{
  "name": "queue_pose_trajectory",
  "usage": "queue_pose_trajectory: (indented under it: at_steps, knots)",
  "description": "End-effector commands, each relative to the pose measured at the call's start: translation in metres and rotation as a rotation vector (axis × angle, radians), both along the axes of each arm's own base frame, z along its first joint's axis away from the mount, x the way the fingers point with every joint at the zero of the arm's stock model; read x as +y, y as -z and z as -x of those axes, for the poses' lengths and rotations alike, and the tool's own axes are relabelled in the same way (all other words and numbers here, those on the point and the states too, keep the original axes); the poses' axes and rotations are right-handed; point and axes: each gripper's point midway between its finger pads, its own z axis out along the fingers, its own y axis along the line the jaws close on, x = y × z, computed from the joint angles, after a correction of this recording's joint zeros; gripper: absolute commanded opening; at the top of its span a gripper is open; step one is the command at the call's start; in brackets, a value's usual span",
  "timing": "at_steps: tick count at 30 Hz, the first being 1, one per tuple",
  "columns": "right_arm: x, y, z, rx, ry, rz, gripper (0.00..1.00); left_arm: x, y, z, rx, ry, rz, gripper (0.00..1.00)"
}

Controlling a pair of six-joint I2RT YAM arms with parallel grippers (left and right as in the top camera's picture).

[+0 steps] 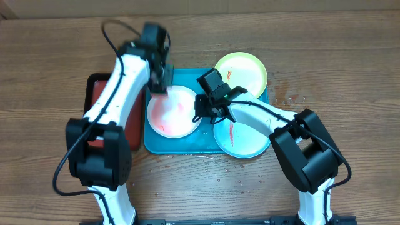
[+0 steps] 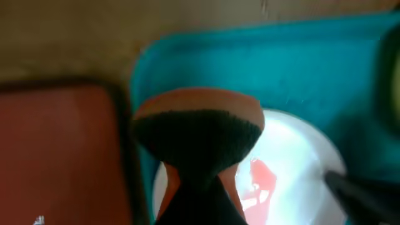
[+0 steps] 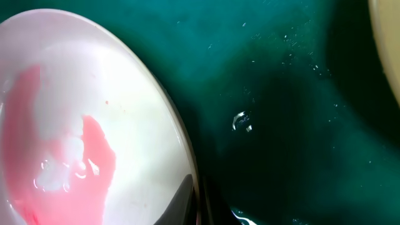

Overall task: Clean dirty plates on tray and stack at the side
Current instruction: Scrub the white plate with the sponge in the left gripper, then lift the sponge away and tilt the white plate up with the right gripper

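Tray (image 1: 187, 145) thick with plates (image 1: 169, 115), arms (image 1: 122, 78); open table (image 1: 350, 69) rightward.

A green-faced orange sponge (image 2: 197, 134) sits in the left claw (image 1: 160, 85), with a black-rimmed red tray (image 1: 95, 94) on the wooden bench (image 1: 350, 50) just left of it.

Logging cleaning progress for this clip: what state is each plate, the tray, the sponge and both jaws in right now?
White plate: on tray, pink smear, wet.
Green plate: on tray's far corner, small red mark.
Cyan plate: overhangs tray's near rim, red streak.
Tray: wet, droplets inside.
Sponge: squeezed, at white plate's edge.
Left jaws: shut on sponge.
Right jaws: shut on white plate's rim.
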Motion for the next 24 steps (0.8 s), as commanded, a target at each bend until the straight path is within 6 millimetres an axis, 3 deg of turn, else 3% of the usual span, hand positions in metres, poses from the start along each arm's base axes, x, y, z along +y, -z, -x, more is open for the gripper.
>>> queue_pose_trajectory:
  at_steps: [1, 6, 14, 24]
  knots:
    - [0.002, 0.007, 0.003, 0.022, -0.001, 0.002, 0.04, 0.007, -0.061, -0.014, -0.098, -0.088, -0.019, 0.04]
    - [0.001, -0.024, -0.004, -0.026, 0.012, 0.006, 0.04, 0.016, -0.088, 0.001, -0.061, -0.128, -0.016, 0.04]
    - [-0.02, -0.092, -0.015, -0.234, 0.07, 0.189, 0.04, 0.05, -0.082, 0.018, 0.039, -0.218, 0.025, 0.04]
    - [-0.021, -0.134, -0.006, -0.405, 0.075, 0.397, 0.04, 0.071, -0.082, 0.018, 0.048, -0.272, 0.062, 0.04]
